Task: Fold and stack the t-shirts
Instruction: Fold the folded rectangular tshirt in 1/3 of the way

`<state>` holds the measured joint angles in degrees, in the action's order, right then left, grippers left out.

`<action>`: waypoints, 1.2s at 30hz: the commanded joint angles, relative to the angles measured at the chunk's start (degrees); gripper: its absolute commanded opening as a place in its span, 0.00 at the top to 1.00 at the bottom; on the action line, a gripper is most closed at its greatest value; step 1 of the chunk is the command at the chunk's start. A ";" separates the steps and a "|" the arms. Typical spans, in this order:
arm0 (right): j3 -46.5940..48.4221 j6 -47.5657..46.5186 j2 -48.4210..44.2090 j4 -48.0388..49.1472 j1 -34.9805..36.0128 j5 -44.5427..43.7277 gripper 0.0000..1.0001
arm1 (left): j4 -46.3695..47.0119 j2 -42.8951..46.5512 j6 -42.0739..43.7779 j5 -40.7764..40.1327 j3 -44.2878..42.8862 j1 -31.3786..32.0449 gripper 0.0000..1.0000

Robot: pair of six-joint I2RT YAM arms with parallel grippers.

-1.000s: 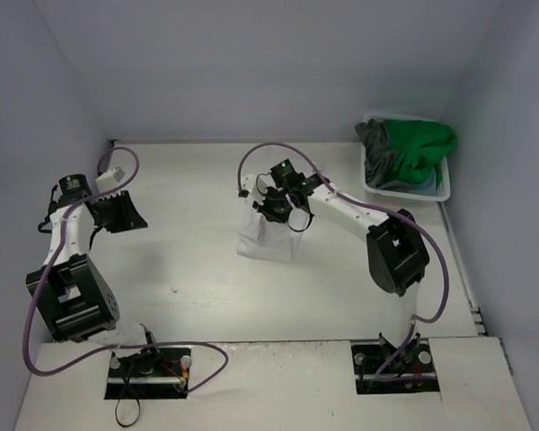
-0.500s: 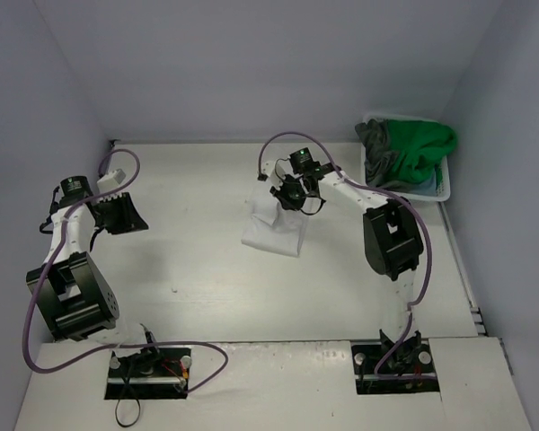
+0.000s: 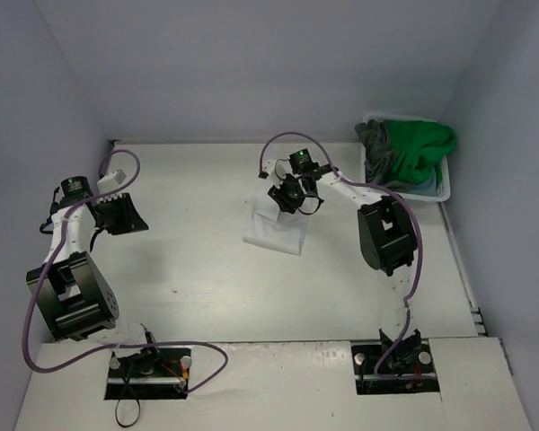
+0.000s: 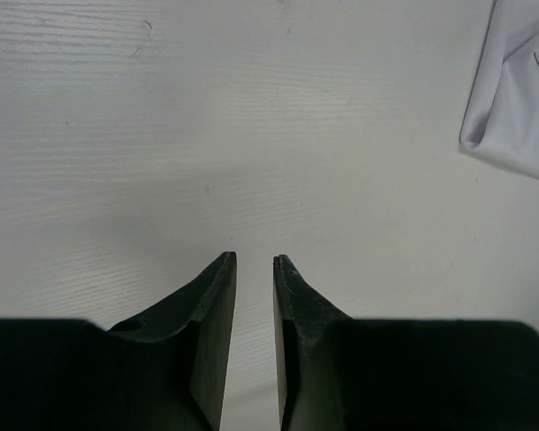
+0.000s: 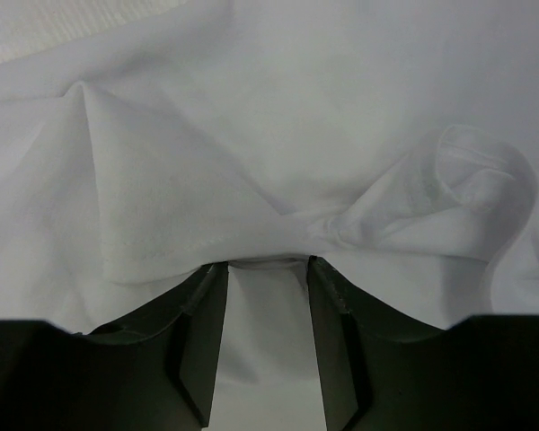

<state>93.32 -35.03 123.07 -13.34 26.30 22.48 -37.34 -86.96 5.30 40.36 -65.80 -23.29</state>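
Right end effector (image 5: 266,263) has just parted its jaws midway, releasing the white t-shirt (image 5: 251,135); limp, light cloth, so pinch the hem ridge just ahead.

Cloth lying partly unseen
The right gripper (image 3: 290,193) is covering the white t-shirt's (image 3: 274,232) far end; the left wrist view's edge is cutting that shirt off, and the green t-shirt (image 3: 418,144) is burying the basket's (image 3: 445,190) contents.

White arms (image 3: 350,191), purple cables (image 3: 27,339), black pincers (image 4: 254,262)

shirt (image 3: 274,235) left of basket (image 3: 410,192) (clothes (image 3: 415,148) probably inside)
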 commanded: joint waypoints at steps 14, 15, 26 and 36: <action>-9.29 7.34 -15.83 7.10 1.20 -6.48 0.63 | 1.57 1.26 -0.29 1.48 -0.38 0.26 0.81; -9.99 7.51 -17.23 7.10 1.29 -6.40 0.65 | 1.57 1.44 -0.29 1.48 -0.21 0.26 0.81; -15.10 5.85 -17.44 3.76 3.84 -2.00 1.00 | 1.57 1.26 -0.47 1.92 -0.56 0.17 0.81; -9.92 5.93 -8.81 3.32 4.98 0.72 1.00 | 1.40 0.91 -0.38 2.27 -0.73 0.26 0.82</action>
<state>79.72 -28.58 114.48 -10.41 30.61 21.63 -37.17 -87.22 5.30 40.75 -65.10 -23.29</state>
